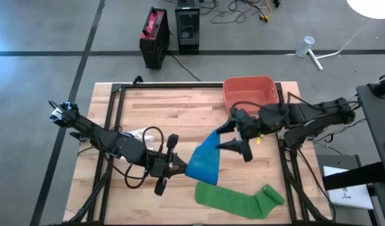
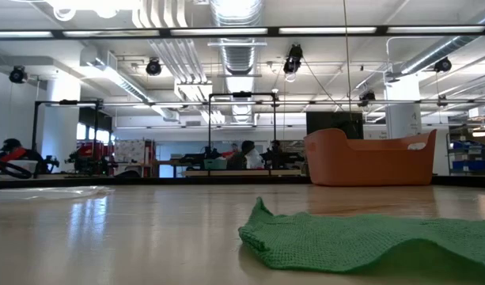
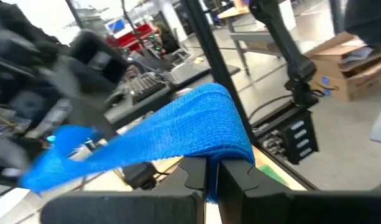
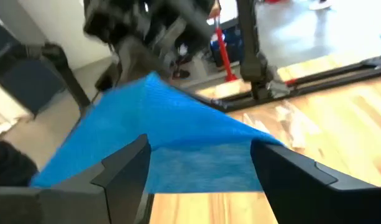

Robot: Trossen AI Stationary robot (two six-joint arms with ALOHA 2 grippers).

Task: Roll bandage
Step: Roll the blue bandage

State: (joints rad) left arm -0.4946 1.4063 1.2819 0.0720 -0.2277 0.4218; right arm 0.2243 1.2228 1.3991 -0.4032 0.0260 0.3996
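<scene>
Two bandages, one blue and one green; one orange bin.

My left gripper is high over the table's middle with its fingers pinched together. My right gripper reaches in from the right side, jaws spread wide.

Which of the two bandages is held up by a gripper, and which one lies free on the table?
The blue bandage is held: the left gripper is shut on its end. The green bandage lies flat on the table, untouched.
</scene>
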